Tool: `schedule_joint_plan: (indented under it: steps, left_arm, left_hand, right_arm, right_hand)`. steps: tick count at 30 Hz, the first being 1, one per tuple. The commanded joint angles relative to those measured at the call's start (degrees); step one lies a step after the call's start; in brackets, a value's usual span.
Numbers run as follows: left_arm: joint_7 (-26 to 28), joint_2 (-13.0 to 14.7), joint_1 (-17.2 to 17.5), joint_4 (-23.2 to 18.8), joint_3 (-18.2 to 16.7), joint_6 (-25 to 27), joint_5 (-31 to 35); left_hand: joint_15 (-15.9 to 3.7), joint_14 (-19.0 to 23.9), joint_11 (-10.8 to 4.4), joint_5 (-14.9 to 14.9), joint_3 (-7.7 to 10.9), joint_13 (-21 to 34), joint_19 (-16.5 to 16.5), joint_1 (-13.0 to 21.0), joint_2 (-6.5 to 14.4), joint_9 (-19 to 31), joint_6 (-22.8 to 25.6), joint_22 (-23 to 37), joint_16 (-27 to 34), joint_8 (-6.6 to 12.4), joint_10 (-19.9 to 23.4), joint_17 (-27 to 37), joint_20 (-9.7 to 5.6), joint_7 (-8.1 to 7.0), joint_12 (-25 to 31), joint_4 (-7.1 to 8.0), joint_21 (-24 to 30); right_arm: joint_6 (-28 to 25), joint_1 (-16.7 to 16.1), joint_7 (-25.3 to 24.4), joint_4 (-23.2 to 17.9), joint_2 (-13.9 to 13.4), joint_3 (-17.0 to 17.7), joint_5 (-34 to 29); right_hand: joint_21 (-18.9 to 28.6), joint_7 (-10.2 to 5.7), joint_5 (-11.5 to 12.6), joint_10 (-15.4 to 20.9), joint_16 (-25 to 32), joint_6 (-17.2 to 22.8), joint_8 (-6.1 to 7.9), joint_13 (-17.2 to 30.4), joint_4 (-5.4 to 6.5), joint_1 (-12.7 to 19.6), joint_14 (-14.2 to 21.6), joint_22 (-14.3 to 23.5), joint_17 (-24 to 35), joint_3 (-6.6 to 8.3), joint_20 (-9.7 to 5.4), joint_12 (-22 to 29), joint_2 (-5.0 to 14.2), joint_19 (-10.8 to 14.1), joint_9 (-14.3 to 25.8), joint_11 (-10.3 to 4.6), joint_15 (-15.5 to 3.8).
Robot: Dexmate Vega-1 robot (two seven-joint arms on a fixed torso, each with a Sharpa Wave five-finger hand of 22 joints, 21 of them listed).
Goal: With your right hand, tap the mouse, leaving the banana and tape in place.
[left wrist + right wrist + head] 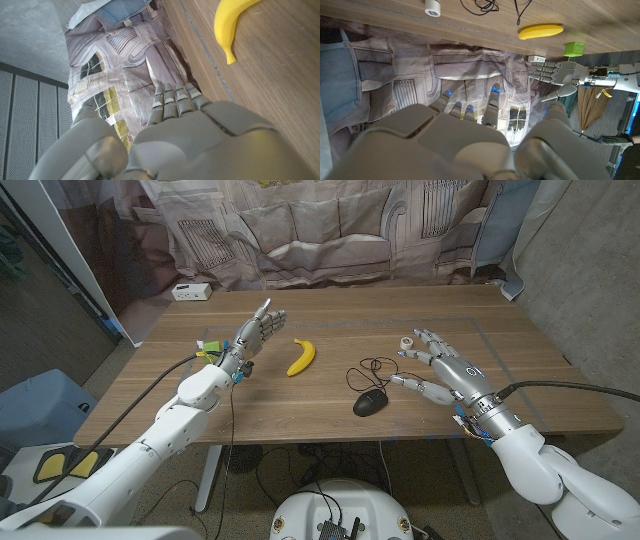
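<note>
A black mouse (370, 403) with a looping black cable (372, 369) lies on the wooden table (340, 320), right of centre. My right hand (443, 370) hovers just right of the mouse, fingers spread, holding nothing. A yellow banana (301, 357) (231, 23) (540, 32) lies left of the mouse. A small white tape roll (405, 341) (432, 7) sits beyond my right hand's fingertips. My left hand (250, 339) (555, 75) is raised at the table's left, fingers straight and close together, empty.
A white power strip (190, 292) sits at the far left corner of the table. A small green block (205, 348) (576, 48) is by my left wrist. A printed sofa backdrop (320, 230) hangs behind the table.
</note>
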Motion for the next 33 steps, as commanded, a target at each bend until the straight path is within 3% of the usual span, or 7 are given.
schedule_joint_plan:
  steps: [1,10,23,28,30,33]
  left_arm:
    - [-0.15,0.57,0.48,-0.93,-0.10,0.26,-0.04]
    - [0.43,1.14,0.68,-2.15,-0.39,0.61,0.33]
    - [1.37,1.16,0.74,-3.15,-0.36,0.69,1.14]
    - [1.43,1.18,0.73,-3.16,-0.27,0.91,1.20]
    - [1.53,1.16,0.78,-3.17,-0.26,1.04,1.15]
    - [1.51,1.18,0.90,-3.12,-0.23,0.99,1.18]
  left_hand:
    - [-0.07,0.45,0.28,-0.14,0.08,0.10,0.27,0.45,0.11,0.05,0.70,0.29,-0.02,0.26,0.41,0.09,-0.15,0.06,0.35,-0.26,0.00]
    - [0.13,0.66,0.40,-0.18,0.12,0.09,0.43,0.53,0.22,0.06,0.97,0.28,0.01,0.28,0.49,0.08,-0.67,0.25,0.33,-0.33,0.03]
    - [0.06,0.68,0.26,-0.24,0.16,0.08,0.45,0.62,0.35,0.06,1.07,0.28,-0.06,0.18,0.54,0.08,-0.66,0.18,0.28,-0.43,0.00]
    - [0.06,0.67,0.28,-0.25,0.16,0.07,0.42,0.64,0.38,0.06,1.07,0.28,-0.08,0.15,0.54,0.08,-0.63,0.21,0.26,-0.46,-0.03]
    - [0.05,0.66,0.23,-0.26,0.16,0.07,0.44,0.65,0.39,0.06,1.10,0.28,-0.09,0.14,0.50,0.08,-0.60,0.23,0.23,-0.48,-0.03]
    - [0.06,0.65,0.27,-0.28,0.16,0.07,0.42,0.67,0.41,0.06,1.13,0.28,-0.11,0.12,0.51,0.08,-0.52,0.22,0.21,-0.50,-0.05]
  right_arm:
    - [-4.41,1.16,5.74,-2.45,-2.77,-1.48,-1.49]
    - [-6.68,1.33,8.08,-4.17,-3.87,-1.11,-1.51]
    - [-9.80,3.62,13.99,-5.08,-6.44,-2.31,-0.68]
    - [-11.61,5.02,16.20,-5.34,-7.67,-3.70,-0.82]
    - [-12.31,5.55,16.87,-5.51,-8.17,-4.19,-0.93]
    - [-12.48,6.04,17.00,-5.43,-8.73,-4.57,-0.43]
  right_hand:
    - [0.04,0.27,0.06,-1.88,-0.11,-0.74,-0.14,0.23,0.11,-0.57,-7.69,0.21,0.21,-0.10,-1.24,0.06,0.30,-2.43,0.27,0.23,0.08]
    - [0.24,0.44,-0.01,-1.76,0.23,-0.76,-0.06,0.23,0.17,-0.66,-7.89,0.23,0.22,-0.05,-0.46,0.47,0.56,-3.18,0.28,0.15,0.16]
    - [0.21,-0.04,-0.17,-3.51,0.37,-1.86,-0.25,0.25,0.35,-1.06,-9.74,0.29,0.32,-0.03,0.30,0.51,1.04,-6.54,0.31,0.46,0.29]
    - [0.49,-0.24,-0.20,-3.73,0.63,-3.11,-0.54,0.25,0.30,-0.77,-9.70,0.30,0.28,0.31,0.49,0.65,1.69,-6.87,0.32,0.72,0.44]
    - [0.76,0.30,-0.41,-6.15,0.59,-6.54,-1.14,0.27,0.20,-0.70,-10.87,0.33,0.30,0.45,0.49,0.25,1.96,-7.65,0.33,0.90,0.46]
    - [0.63,0.28,-0.47,-6.95,0.40,-7.33,-1.08,0.28,0.19,-0.73,-11.81,0.34,0.31,0.48,0.68,0.21,2.03,-8.52,0.34,0.70,0.50]
